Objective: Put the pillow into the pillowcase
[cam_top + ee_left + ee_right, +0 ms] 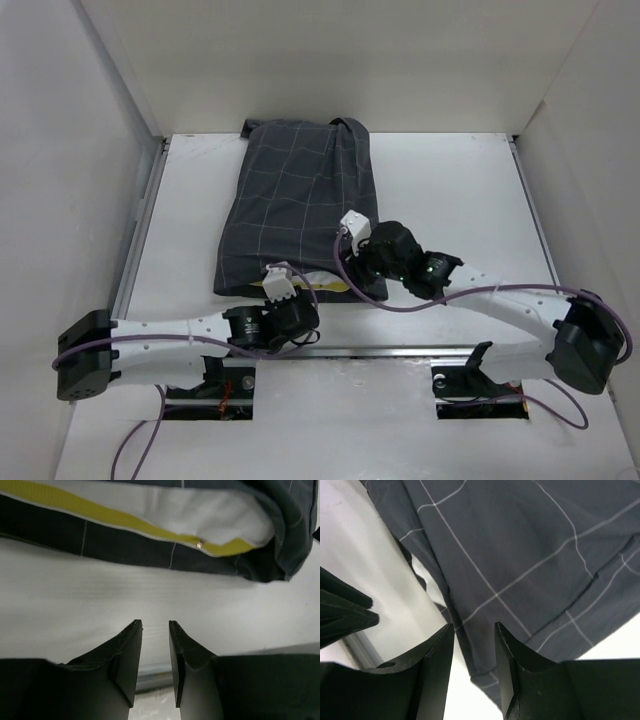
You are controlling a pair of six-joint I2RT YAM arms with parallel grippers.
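The dark grey grid-patterned pillowcase (296,205) lies in the middle of the table, its open end toward me. The pillow (200,515) is almost wholly inside it; only its cream face and yellow edge band show at the opening, also in the top view (325,284). My left gripper (280,287) is open and empty, just in front of the opening's near edge (155,625). My right gripper (352,228) is open and empty, hovering over the pillowcase's near right corner (474,626), with fabric (530,555) under the jaws.
White walls close in the table on the left, back and right. A metal rail (380,351) runs along the near edge of the table. Purple cables (500,290) trail along both arms.
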